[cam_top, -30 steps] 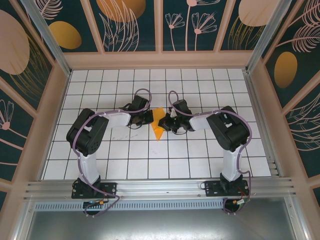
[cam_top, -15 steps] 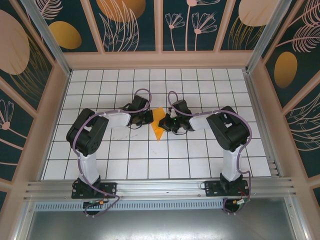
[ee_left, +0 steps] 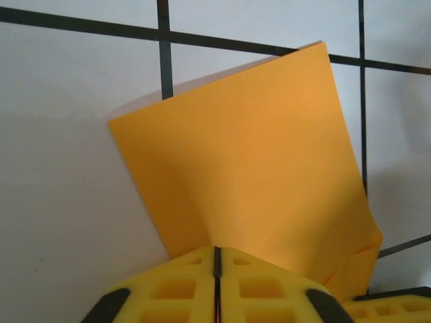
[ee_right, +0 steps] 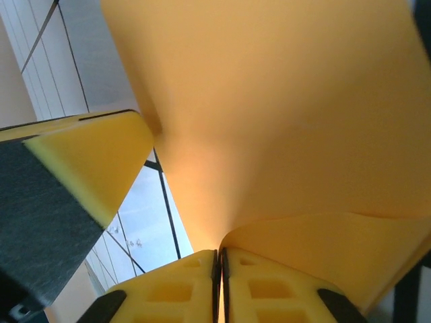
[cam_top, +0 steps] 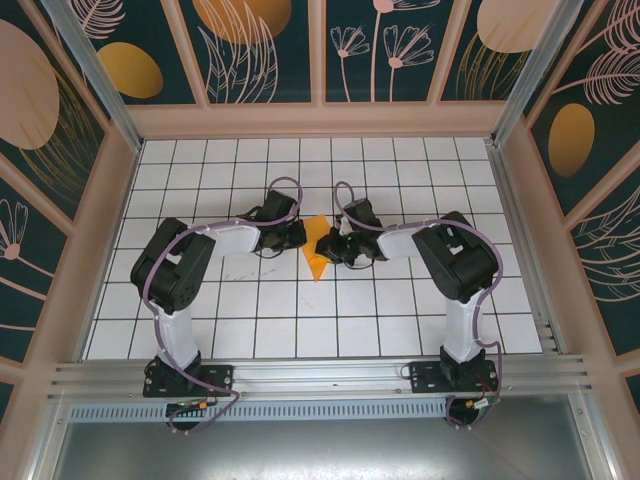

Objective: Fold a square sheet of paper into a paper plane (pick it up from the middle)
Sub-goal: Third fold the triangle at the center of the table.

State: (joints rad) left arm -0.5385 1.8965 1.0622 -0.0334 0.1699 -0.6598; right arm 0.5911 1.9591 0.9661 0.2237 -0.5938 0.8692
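The bright-orange paper is partly folded, with a point toward the near edge, and lies on the tiles between both grippers. My left gripper rests shut on its left side. In the left wrist view its yellow fingers are pressed together at the paper's near edge. My right gripper grips the right side. In the right wrist view the paper curls up out of the shut seam of my right gripper. A finger of the left gripper shows at the left there.
The white grid-tiled floor lies under the paper and is ringed by patterned walls. An aluminium rail crosses the near edge by the arm bases. A finger of the right gripper shows low right in the left wrist view.
My right gripper has stayed in place. The paper stays between them, and the left arm has barely moved.
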